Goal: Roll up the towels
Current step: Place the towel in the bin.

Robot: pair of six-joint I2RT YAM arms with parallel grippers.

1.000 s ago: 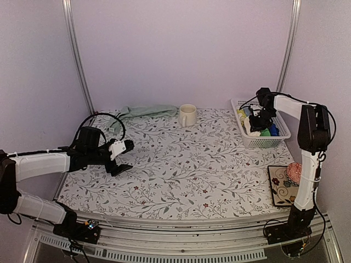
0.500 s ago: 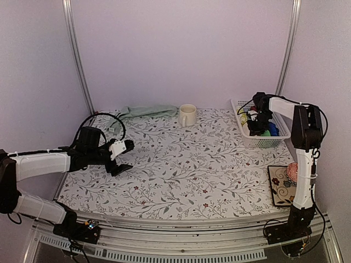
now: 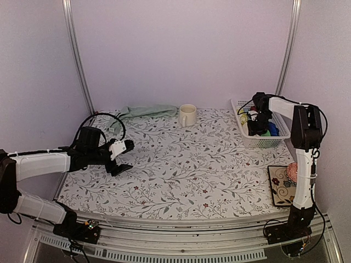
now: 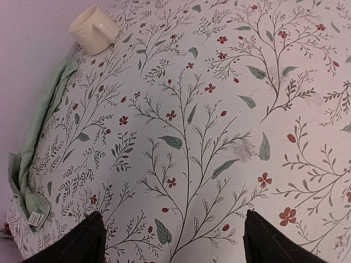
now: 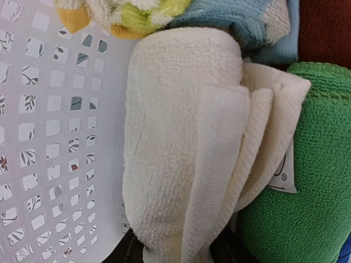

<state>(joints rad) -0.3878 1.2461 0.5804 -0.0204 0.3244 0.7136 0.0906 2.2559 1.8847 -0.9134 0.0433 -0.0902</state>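
The pale sage green towel lies crumpled along the table's back-left edge. It also shows at the left of the left wrist view. My left gripper hovers open and empty over the floral table, well in front of it; its jaws stand wide apart. The cream towel lies folded in the white basket. My right gripper is down in the basket, its jaws opening at the towel's near end.
A cream mug stands at the back centre, next to the green towel. The basket also holds a bright green cloth, a blue cloth and other soft items. A patterned tile with a pink object sits front right.
My right gripper has dropped down into the basket onto the cream towel. The left arm has not moved.
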